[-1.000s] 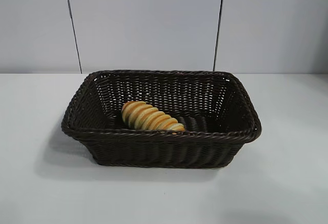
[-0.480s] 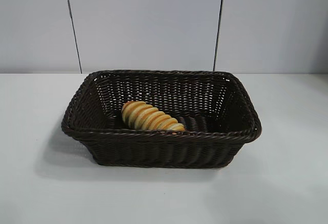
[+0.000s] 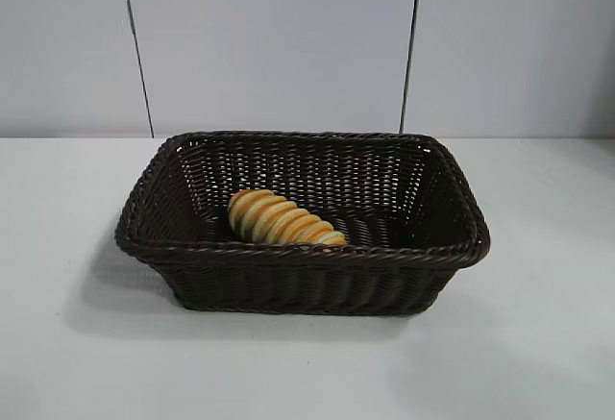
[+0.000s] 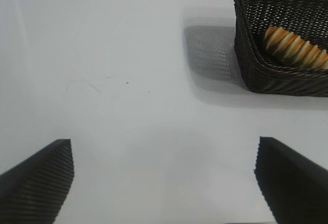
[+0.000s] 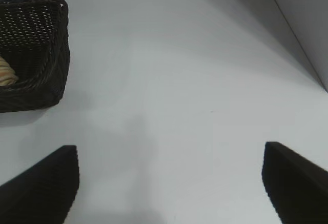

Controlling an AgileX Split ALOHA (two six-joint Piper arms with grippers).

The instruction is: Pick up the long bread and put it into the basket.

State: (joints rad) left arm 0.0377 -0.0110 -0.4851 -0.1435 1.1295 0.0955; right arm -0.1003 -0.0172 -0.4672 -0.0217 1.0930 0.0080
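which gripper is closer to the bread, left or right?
Neither gripper is at it; both hang open over bare table. The left gripper shows more of the bread in the basket; the right gripper catches only its end.

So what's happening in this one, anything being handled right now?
Nothing is being handled. The bread already lies inside the basket, near its front wall. Both arms are off to the sides over bare table: the left claw and right claw hang open and empty, each seeing the basket from a distance. The job looks done.
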